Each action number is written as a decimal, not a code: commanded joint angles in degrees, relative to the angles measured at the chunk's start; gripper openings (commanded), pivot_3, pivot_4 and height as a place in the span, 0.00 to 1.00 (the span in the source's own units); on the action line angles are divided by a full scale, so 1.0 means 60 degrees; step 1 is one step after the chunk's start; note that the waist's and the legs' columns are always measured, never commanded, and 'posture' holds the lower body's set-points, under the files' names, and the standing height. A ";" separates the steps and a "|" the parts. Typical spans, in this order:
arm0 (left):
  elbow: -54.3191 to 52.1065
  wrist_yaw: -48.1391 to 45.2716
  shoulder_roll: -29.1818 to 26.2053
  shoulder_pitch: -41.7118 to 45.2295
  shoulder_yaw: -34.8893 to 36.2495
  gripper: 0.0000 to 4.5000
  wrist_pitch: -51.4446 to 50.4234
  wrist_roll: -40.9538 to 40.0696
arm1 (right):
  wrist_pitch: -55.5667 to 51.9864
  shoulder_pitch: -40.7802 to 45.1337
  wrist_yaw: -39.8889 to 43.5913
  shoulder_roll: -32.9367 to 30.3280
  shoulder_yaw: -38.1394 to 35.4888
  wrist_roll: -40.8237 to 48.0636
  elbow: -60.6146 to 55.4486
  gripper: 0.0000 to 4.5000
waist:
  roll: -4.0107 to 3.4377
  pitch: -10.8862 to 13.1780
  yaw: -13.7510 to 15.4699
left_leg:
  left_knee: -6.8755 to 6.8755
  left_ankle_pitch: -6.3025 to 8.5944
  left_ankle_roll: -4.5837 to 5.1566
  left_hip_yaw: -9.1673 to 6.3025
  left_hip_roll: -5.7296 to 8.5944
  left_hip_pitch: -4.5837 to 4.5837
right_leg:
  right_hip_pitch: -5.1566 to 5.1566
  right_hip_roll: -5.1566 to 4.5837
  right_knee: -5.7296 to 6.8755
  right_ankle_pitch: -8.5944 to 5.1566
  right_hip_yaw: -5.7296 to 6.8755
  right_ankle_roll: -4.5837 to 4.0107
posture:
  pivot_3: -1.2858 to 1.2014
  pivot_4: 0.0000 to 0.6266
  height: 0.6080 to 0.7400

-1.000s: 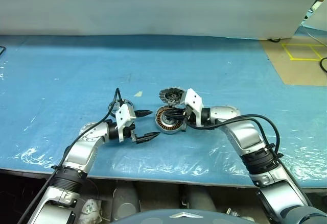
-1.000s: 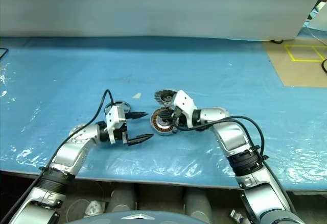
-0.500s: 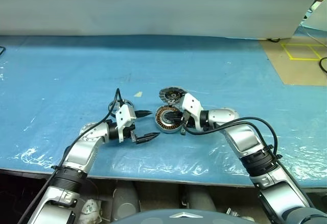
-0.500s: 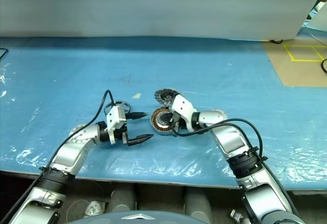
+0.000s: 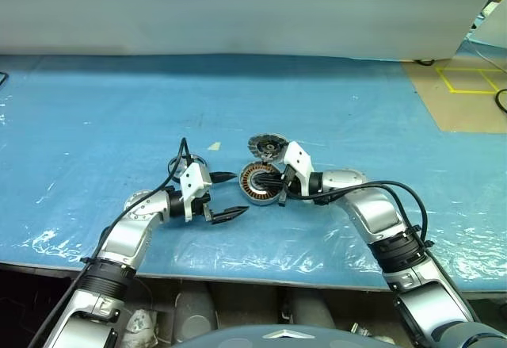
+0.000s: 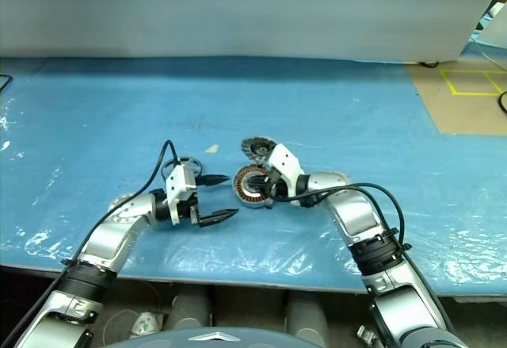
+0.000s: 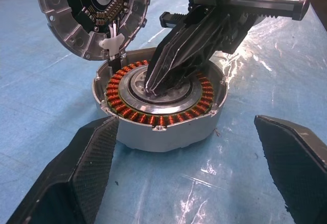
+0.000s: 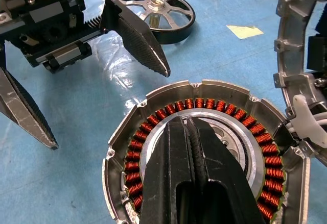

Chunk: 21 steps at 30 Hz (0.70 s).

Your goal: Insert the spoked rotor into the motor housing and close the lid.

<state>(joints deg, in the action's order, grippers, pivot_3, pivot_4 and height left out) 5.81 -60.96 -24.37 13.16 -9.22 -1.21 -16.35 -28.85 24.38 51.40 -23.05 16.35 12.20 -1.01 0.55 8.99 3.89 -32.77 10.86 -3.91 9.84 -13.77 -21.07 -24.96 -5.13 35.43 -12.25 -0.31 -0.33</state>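
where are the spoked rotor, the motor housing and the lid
spoked rotor (image 8: 156, 9), right wrist view, on its silvery hub
motor housing (image 7: 158, 116), left wrist view, on the copper windings
lid (image 7: 92, 7), left wrist view, on its tilted inner face

Surface (image 5: 119, 102) draped in blue sheeting under clear, wrinkled plastic film that catches glare along the near edge. Pale grey-white wall or screen (image 5: 238, 7) runs across behind it. Far right: tan floor (image 5: 467, 106) with a yellow taped square (image 5: 474, 80) and a dark cable. Light even, diffuse.
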 commanded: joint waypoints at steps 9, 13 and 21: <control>-0.0213 0.0016 -0.0010 -0.0001 -0.0056 1.00 0.0018 0.0055 | -0.0141 0.0095 -0.0257 0.0313 -0.0527 0.0510 -0.0319 0.01 | 0.0000 0.0000 0.0001 | 0.0001 0.0000 0.0000 0.0000 0.0000 -0.0003 | -0.0003 -0.0001 -0.0001 0.0000 -0.0001 0.0000 | 0.52 0.24 1.00; -0.0224 0.0014 -0.0018 -0.0010 -0.0056 1.00 0.0008 0.0069 | 0.0303 0.0130 -0.0345 0.0150 -0.0275 -0.0025 -0.0007 0.01 | 0.0000 0.0000 0.0001 | 0.0001 0.0000 -0.0001 0.0000 0.0000 -0.0003 | -0.0003 0.0000 -0.0002 0.0000 0.0000 0.0000 | 0.52 0.24 1.00; -0.0184 -0.0017 0.0010 0.0014 -0.0067 1.00 0.0003 0.0104 | 0.0959 -0.0028 -0.0449 -0.0194 0.0170 -0.0962 0.0449 0.01 | 0.0000 0.0000 0.0001 | 0.0001 0.0000 -0.0001 0.0000 0.0000 0.0003 | 0.0001 -0.0001 -0.0001 0.0000 -0.0001 0.0000 | 0.52 0.24 1.00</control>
<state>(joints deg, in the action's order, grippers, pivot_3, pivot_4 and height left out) 5.81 -60.98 -24.37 13.04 -9.45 -1.29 -15.49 -23.26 24.55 49.46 -23.45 16.65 8.37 0.44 0.55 8.99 3.90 -32.77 10.86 -3.92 9.84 -13.76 -21.05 -24.95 -5.14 35.43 -12.25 -0.32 -0.33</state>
